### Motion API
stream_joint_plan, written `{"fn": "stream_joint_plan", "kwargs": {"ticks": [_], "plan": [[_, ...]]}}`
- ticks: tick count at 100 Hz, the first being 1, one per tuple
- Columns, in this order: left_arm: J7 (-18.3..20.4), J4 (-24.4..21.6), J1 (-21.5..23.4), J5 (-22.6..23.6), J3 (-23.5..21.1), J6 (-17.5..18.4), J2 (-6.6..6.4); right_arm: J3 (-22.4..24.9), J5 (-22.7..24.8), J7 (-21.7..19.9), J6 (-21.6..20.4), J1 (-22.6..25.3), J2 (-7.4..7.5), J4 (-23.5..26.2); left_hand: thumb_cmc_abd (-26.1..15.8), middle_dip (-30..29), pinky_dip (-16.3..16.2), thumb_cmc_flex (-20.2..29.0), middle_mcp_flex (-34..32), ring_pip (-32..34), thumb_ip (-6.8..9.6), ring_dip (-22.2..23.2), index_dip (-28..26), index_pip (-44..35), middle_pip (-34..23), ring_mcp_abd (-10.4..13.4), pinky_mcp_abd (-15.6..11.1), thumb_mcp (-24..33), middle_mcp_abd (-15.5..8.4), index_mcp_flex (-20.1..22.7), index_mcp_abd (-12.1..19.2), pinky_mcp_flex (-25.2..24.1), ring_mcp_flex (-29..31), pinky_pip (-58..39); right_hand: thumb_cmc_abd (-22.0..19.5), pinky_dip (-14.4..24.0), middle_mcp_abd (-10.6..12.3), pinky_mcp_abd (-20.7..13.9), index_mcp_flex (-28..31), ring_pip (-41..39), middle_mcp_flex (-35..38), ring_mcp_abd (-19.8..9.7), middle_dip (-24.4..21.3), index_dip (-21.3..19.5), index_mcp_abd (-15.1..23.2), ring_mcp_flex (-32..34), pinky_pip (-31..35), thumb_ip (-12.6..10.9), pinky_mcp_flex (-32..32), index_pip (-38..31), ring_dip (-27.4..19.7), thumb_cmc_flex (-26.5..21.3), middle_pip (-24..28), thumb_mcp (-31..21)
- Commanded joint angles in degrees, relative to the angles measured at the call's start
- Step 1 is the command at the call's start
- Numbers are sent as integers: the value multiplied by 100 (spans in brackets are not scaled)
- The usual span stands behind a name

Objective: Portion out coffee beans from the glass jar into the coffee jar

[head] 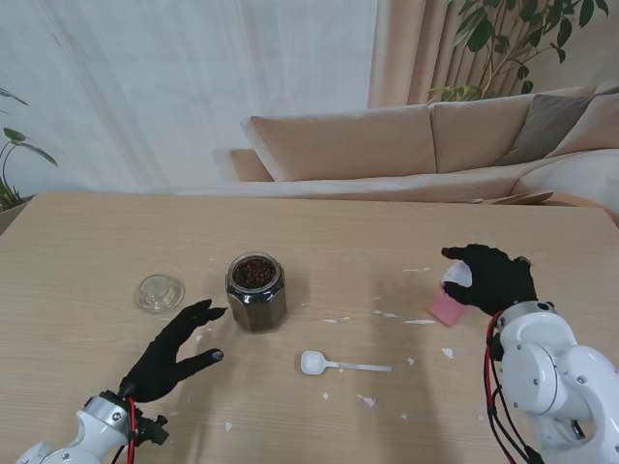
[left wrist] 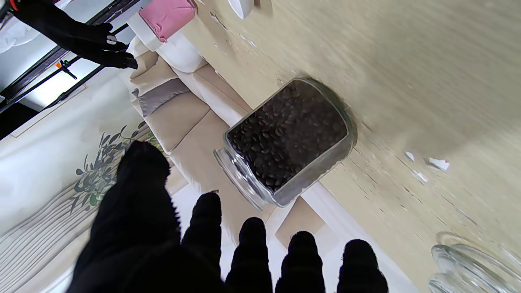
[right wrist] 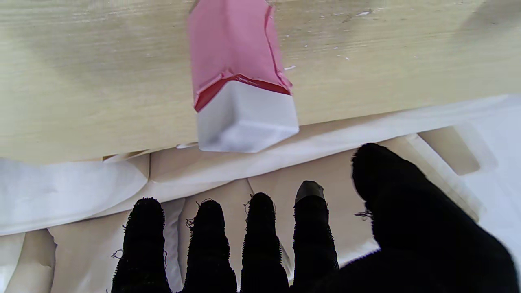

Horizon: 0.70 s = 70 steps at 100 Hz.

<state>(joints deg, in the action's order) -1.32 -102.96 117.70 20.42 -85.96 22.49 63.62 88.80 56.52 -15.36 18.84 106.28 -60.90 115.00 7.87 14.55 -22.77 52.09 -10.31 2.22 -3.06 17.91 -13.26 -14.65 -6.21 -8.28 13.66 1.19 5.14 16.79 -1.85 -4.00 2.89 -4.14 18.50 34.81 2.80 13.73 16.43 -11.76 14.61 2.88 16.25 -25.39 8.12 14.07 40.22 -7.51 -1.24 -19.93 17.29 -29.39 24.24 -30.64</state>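
The open glass jar (head: 255, 290) (left wrist: 287, 140), filled with dark coffee beans, stands upright mid-table. My left hand (head: 179, 353) (left wrist: 195, 252) is open with fingers spread, nearer to me and to the left of the jar, not touching it. The coffee jar (head: 450, 300) (right wrist: 240, 81) is a pink container with a white top, standing on the right side. My right hand (head: 493, 275) (right wrist: 325, 244) hovers at it with fingers apart; the right wrist view shows a gap between fingers and container. The left wrist view also catches the coffee jar (left wrist: 167, 16) and the right hand (left wrist: 81, 34).
A round glass lid (head: 160, 292) (left wrist: 472, 260) lies left of the glass jar. A white spoon (head: 338, 364) lies nearer to me, between the two containers. Small white scraps (head: 419, 321) dot the wooden table (head: 97, 242). A beige sofa (head: 406, 140) stands beyond the far edge.
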Motion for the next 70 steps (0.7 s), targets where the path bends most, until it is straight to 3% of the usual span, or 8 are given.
{"fn": "stream_joint_plan", "kwargs": {"ticks": [1, 11, 40, 56, 70], "plan": [[126, -63, 79, 33, 27, 27, 21, -21, -53, -36, 10, -41, -1, -158, -156, 22, 118, -83, 198, -74, 189, -89, 27, 116, 104, 203, -176, -112, -182, 68, 109, -14, -127, 116, 83, -28, 28, 88, -270, -26, -115, 44, 46, -101, 209, 58, 40, 180, 0, 108, -90, 142, 35, 41], [135, -65, 78, 23, 33, 31, 20, -50, -139, 4, -18, -157, 2, -328, -153, 25, 129, -70, 193, -74, 191, -87, 22, 110, 110, 205, -171, -107, -175, 72, 105, -15, -126, 117, 160, -31, 36, 125, -479, -77, -320, 161, 64, -156, 271, 21, 134, 352, 46, 200, -58, 111, 49, 45], [126, -54, 63, 39, 57, -2, 20, -200, -185, -215, -173, -472, 56, -656, -148, 43, 152, -36, 186, -69, 194, -74, 9, 87, 102, 207, -169, -94, -163, 107, 97, -14, -127, 112, 515, 101, 2, 236, -548, -256, -389, 450, 0, -331, 447, 148, 596, 255, 390, 192, 26, -212, 3, -173], [159, -59, 57, 24, 63, -36, 15, -305, -57, -368, -204, -556, 88, -804, -146, 50, 163, -23, 184, -73, 194, -76, 3, 83, 97, 205, -160, -87, -148, 138, 81, -17, -125, 110, 758, 214, -49, 304, -457, -462, -399, 611, 64, -605, 569, 256, 985, 167, 540, 36, 152, -223, 118, -599], [166, -55, 54, 40, 56, -36, 12, -372, 56, -416, -234, -590, 104, -950, -147, 53, 168, -10, 183, -72, 196, -74, 2, 89, 92, 201, -157, -79, -141, 148, 67, -17, -126, 106, 1006, 298, -97, 309, -373, -675, -409, 715, 148, -866, 681, 413, 1307, 285, 744, -142, 276, -280, 203, -1099]]}}
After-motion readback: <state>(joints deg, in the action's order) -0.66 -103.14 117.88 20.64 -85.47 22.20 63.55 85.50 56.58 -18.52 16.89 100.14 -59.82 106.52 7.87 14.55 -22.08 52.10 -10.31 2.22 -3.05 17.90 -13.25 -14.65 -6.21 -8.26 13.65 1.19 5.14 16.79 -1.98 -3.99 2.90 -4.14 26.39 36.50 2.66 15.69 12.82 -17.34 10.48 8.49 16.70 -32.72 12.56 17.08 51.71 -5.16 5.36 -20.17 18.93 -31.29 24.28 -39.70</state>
